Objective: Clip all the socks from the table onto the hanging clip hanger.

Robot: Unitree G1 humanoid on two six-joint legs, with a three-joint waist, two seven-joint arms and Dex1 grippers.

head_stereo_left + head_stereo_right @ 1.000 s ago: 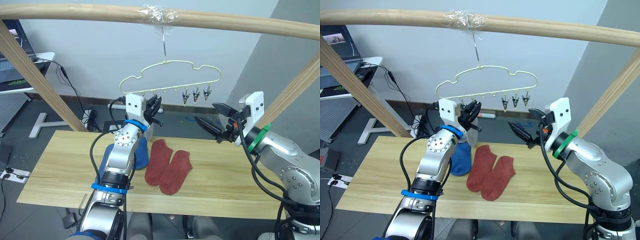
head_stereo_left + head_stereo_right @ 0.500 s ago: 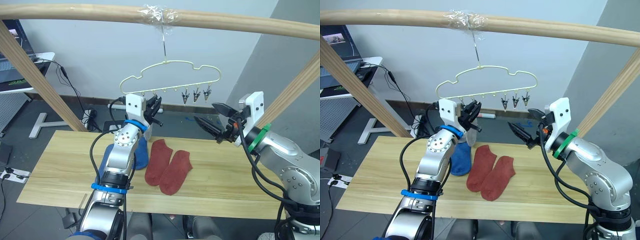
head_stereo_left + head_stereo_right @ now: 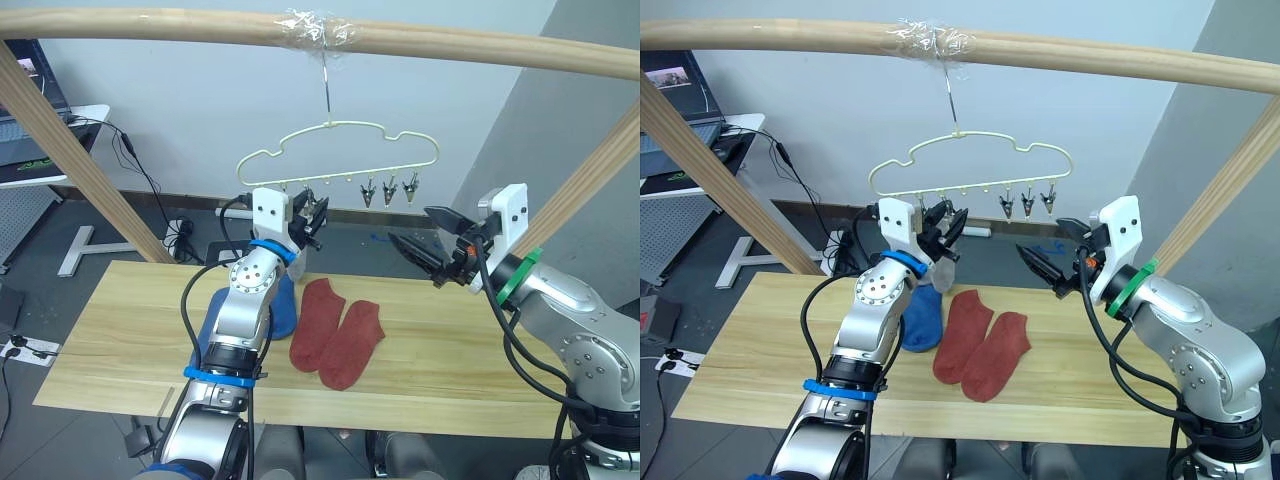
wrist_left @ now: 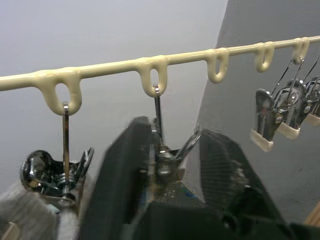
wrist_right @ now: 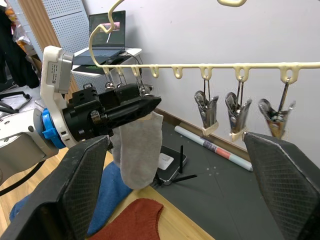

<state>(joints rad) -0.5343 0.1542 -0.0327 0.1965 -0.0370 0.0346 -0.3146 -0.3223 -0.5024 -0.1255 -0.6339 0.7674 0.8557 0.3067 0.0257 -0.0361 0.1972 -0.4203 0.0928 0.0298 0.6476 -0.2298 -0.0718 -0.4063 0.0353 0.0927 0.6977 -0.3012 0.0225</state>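
The clip hanger (image 3: 340, 128) hangs by its hook from the top pole. My left gripper (image 3: 316, 214) is raised to its row of clips and partly open around one metal clip (image 4: 161, 159), one finger on each side of its handles. From the neighbouring clip hangs a light grey sock (image 5: 141, 150). Three free clips (image 3: 390, 190) dangle toward the right end. My right gripper (image 3: 420, 246) hovers open and empty below and right of them. On the table (image 3: 120, 330) lie two rust-red socks (image 3: 318, 322) (image 3: 352, 344) and two blue socks (image 3: 284, 310), partly behind my left arm.
A wooden frame surrounds the table: a top pole (image 3: 150, 25), a slanted left pole (image 3: 70, 160) and a slanted right pole (image 3: 590, 190). A desk with a laptop (image 3: 675, 85) stands at the back left. Cables lie on the floor behind the table.
My left gripper's fingers have opened partway at the clip, and the hanger has swung a little to the left. The right arm has stayed still.
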